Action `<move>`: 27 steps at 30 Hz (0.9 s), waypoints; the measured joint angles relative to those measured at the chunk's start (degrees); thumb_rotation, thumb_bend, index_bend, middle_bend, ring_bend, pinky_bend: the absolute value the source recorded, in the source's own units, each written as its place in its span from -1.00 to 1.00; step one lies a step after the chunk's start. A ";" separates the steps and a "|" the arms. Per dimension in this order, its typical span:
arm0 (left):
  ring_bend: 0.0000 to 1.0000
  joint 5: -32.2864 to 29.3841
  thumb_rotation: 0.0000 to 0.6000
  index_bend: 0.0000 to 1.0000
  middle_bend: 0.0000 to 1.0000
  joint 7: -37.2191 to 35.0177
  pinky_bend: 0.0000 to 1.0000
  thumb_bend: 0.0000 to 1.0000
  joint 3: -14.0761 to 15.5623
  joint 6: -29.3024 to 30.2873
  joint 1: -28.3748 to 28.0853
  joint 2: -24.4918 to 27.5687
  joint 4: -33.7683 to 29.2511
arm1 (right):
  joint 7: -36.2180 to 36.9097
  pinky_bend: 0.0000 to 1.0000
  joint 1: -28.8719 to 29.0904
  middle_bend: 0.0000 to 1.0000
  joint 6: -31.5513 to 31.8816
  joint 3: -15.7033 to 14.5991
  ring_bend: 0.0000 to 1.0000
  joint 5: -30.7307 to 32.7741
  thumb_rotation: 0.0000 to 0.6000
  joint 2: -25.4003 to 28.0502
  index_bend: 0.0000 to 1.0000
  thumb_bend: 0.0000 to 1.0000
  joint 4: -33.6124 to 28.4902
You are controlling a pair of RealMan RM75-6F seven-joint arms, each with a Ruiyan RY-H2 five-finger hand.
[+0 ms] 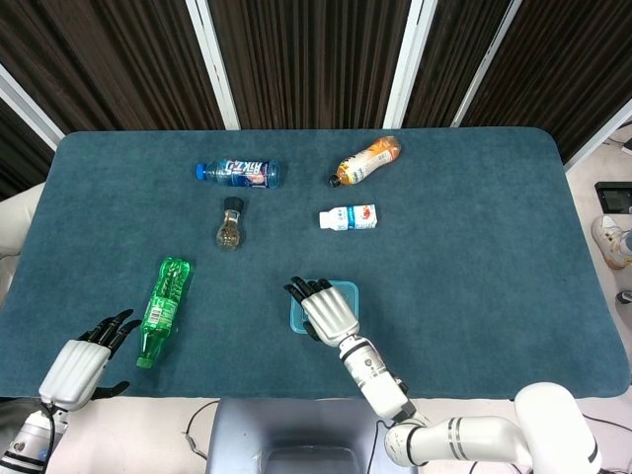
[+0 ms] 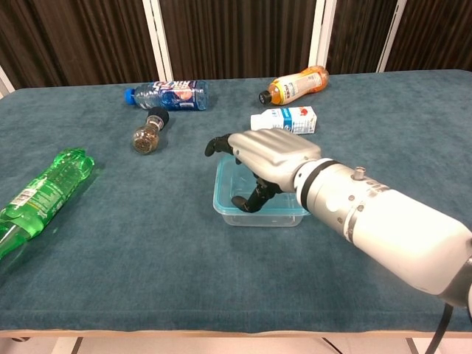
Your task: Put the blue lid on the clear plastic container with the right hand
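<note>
right hand [image 2: 269, 156] over clear container [image 2: 228, 203], grasp unclear; milk carton [image 2: 285, 119] just behind, green bottle [image 2: 44, 189] far left.

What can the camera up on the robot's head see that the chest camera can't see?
Only the head view shows the left hand, held open at the table's near left corner beside the green bottle, plus the floor and a shoe past the table's right edge. Only the chest view shows the clear walls of the container and the right hand's thumb over its lid. Both show the right hand over the container, the green bottle, blue bottle, orange bottle, small white carton and little jar. The blue lid is visible in both.
</note>
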 measured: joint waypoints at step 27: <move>-0.66 -0.07 1.00 -0.67 -0.80 0.04 -0.11 -0.39 0.11 -0.17 0.04 0.17 -0.26 | 3.77 -0.28 -0.50 -0.50 -4.28 -0.64 -0.43 -0.42 1.00 -1.20 -0.41 -0.25 5.62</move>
